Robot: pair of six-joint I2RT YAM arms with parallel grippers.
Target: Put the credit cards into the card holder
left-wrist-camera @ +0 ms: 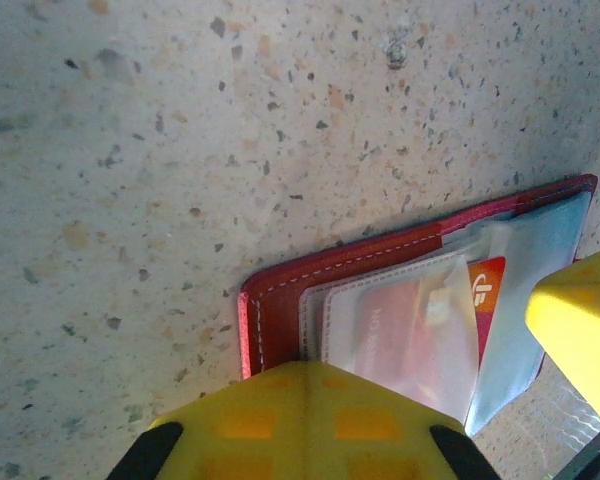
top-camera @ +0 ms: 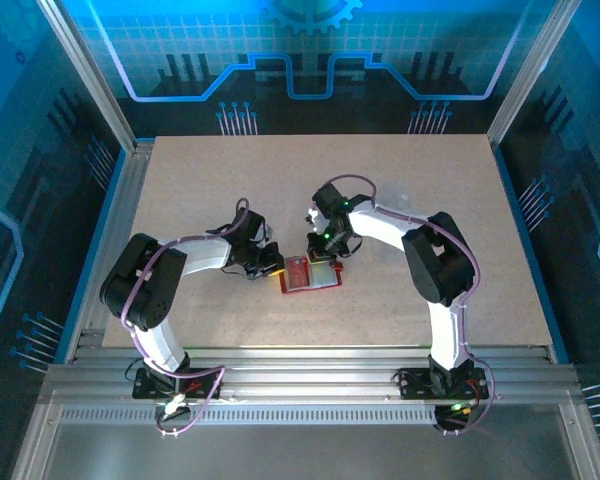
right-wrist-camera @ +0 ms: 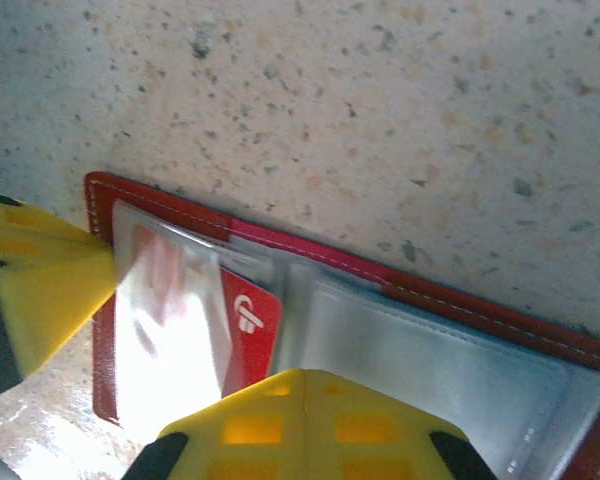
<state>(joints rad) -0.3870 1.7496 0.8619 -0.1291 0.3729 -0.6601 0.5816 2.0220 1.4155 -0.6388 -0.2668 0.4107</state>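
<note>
The card holder (top-camera: 308, 275) lies open at the centre of the table (top-camera: 430, 180), with a red credit card (right-wrist-camera: 248, 318) partly seated in a clear pocket (right-wrist-camera: 170, 330). The left gripper (top-camera: 270, 262) sits at its left edge and the right gripper (top-camera: 330, 248) at its far edge. Both have their jaws drawn together.

Speckled table (top-camera: 230, 180) w/ open red card holder (top-camera: 305, 276) lying near ctr.

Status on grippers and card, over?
Left gripper shut, right gripper shut, both at holder. Holder open, red card partly in pocket. Nothing blocking.
</note>
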